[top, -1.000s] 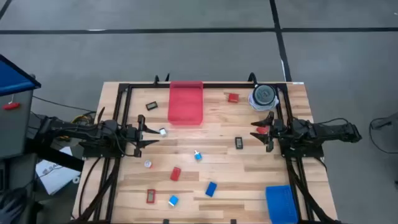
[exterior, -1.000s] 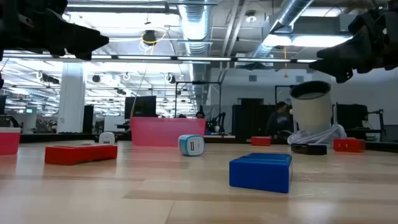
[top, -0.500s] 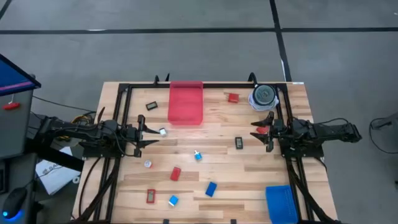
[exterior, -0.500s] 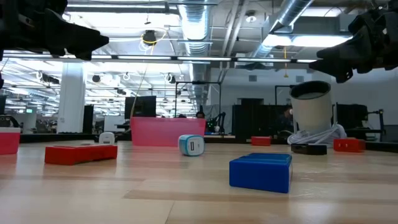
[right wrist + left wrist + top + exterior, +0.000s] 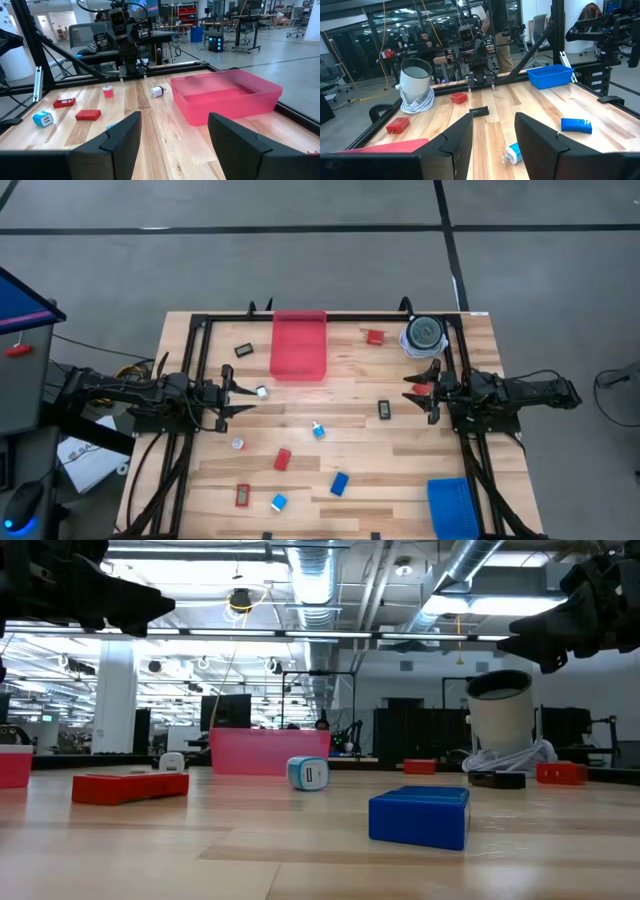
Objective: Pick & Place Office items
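Both arms hover above the wooden table, holding nothing. My left gripper (image 5: 244, 393) (image 5: 492, 137) is open at the left, next to a small white cube (image 5: 262, 392). My right gripper (image 5: 413, 390) (image 5: 175, 134) is open at the right, over a red block (image 5: 421, 389). Lying flat on the table are a black rectangle (image 5: 384, 409), a blue-white cube (image 5: 318, 430) (image 5: 308, 773), a whitish round piece (image 5: 238, 443), a red block (image 5: 282, 459) (image 5: 130, 786), a blue block (image 5: 339, 483) (image 5: 419, 816), a red-framed piece (image 5: 242, 495), a blue cube (image 5: 278, 502), another black rectangle (image 5: 243, 350) and a red block (image 5: 375, 336).
A red tray (image 5: 299, 345) lies at the far middle and a blue tray (image 5: 452, 508) at the near right corner. A round grey-and-white object (image 5: 424, 335) with a coiled cord stands at the far right. A black frame (image 5: 330, 316) borders the table.
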`<state>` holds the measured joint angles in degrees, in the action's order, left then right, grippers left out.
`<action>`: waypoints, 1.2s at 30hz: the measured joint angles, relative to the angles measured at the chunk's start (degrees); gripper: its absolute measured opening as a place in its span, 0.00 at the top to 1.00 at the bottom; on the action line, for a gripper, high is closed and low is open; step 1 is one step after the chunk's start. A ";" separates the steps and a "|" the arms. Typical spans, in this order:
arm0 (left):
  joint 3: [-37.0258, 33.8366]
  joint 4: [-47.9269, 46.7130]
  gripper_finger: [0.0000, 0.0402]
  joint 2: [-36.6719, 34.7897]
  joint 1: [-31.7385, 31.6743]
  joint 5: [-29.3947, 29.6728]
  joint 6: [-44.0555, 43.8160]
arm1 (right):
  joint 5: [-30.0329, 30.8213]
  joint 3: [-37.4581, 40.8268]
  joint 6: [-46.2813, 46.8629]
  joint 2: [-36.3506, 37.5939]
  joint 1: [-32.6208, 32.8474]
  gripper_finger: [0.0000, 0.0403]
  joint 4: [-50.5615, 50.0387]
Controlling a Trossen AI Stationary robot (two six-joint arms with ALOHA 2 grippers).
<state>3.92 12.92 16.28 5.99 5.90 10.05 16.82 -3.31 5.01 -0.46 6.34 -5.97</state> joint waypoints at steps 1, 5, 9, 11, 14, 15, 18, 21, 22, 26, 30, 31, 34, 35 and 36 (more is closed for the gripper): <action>0.00 -0.01 0.65 0.00 0.01 -0.01 -0.01 | 0.00 0.00 -0.01 0.00 -0.01 0.45 0.00; 0.00 0.01 0.65 0.01 -0.01 0.01 0.00 | 0.00 0.00 0.00 0.00 0.00 0.45 0.02; -0.09 1.52 0.65 0.16 -0.01 1.73 0.01 | 0.00 0.00 -0.01 0.01 -0.01 0.45 0.00; -0.07 4.56 0.65 0.76 -0.01 4.50 -0.06 | 0.00 0.02 -0.01 0.00 -0.01 0.45 0.01; -0.07 7.40 0.65 0.71 0.05 2.86 -8.47 | -0.02 0.00 0.00 0.00 -0.01 0.45 0.00; -0.07 8.95 0.65 0.71 0.05 2.09 -13.04 | 0.00 0.00 0.00 0.00 -0.02 0.45 0.02; -0.07 14.23 0.65 0.67 0.05 1.35 -29.42 | 0.00 0.02 -0.01 0.00 -0.02 0.45 0.02; -0.07 18.84 0.65 0.71 0.05 1.43 -46.00 | 0.00 0.01 -0.01 0.00 -0.02 0.45 0.01; -0.03 19.72 0.65 0.66 0.05 1.43 -49.26 | 0.00 0.00 0.00 0.00 -0.01 0.45 0.02; -0.01 21.80 0.65 0.74 0.05 1.39 -55.47 | 0.00 0.00 0.00 0.00 0.00 0.45 0.02; 0.00 23.67 0.65 0.76 0.05 1.54 -57.49 | 0.00 0.00 0.00 0.01 0.00 0.45 0.02; 0.00 23.93 0.65 0.76 0.05 1.46 -57.49 | 0.00 0.01 -0.01 0.00 0.00 0.45 0.02; 0.00 24.04 0.65 0.71 0.05 1.25 -57.04 | 0.62 0.00 -6.04 0.02 -0.12 0.45 0.02; 0.00 23.96 0.65 0.74 0.04 1.39 -55.87 | 1.68 0.00 -11.76 0.00 -0.29 0.45 0.14; 0.01 23.69 0.65 0.98 0.03 2.25 -55.05 | 2.49 0.02 -16.49 0.00 -0.52 0.45 0.38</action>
<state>3.93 36.61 17.26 6.02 8.14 -45.00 19.31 -3.29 -11.48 -0.47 5.83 -5.59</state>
